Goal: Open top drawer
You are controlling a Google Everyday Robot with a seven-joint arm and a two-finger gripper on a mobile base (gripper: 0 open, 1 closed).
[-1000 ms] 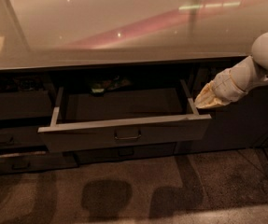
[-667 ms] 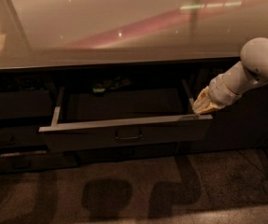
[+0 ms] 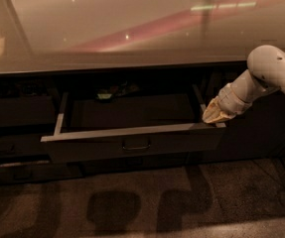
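Status: the wide dark grey top drawer [image 3: 97, 145] stands well out from under the glossy beige worktop [image 3: 132, 29]. Its shallow grey tray is exposed and mostly bare, apart from a small greenish item [image 3: 104, 96] at the very back. I'd call the task done or nearly so.

The tan tool [image 3: 215, 115] on the white arm [image 3: 261, 68] sits at the drawer's right front corner, touching or just above the top edge of the front. It's well apart from the small dark bail handle [image 3: 136, 146] at centre. I can't tell whether the tool is wide, narrow or holding the edge; it reads as one tan lump against the rim.

Risks from here, my read:
- Off-centre load: more pull at that corner could rack the drawer on its runners and jam it. The front looks slightly skewed, though that may be camera angle.
- Over-travel: if there's no end stop, more pull could take the tray off the runners.
- Retreat: if the tool is hooked over the rim and lifts off at an angle, it could drag the drawer sideways or shove it back in, undoing the opening.
- Arm sweep: a move down or left could clip the front or the slimmer grey drawer fronts [image 3: 13, 148] beside it.

Suggest lifting the tool straight up clear of the rim, then backing off.
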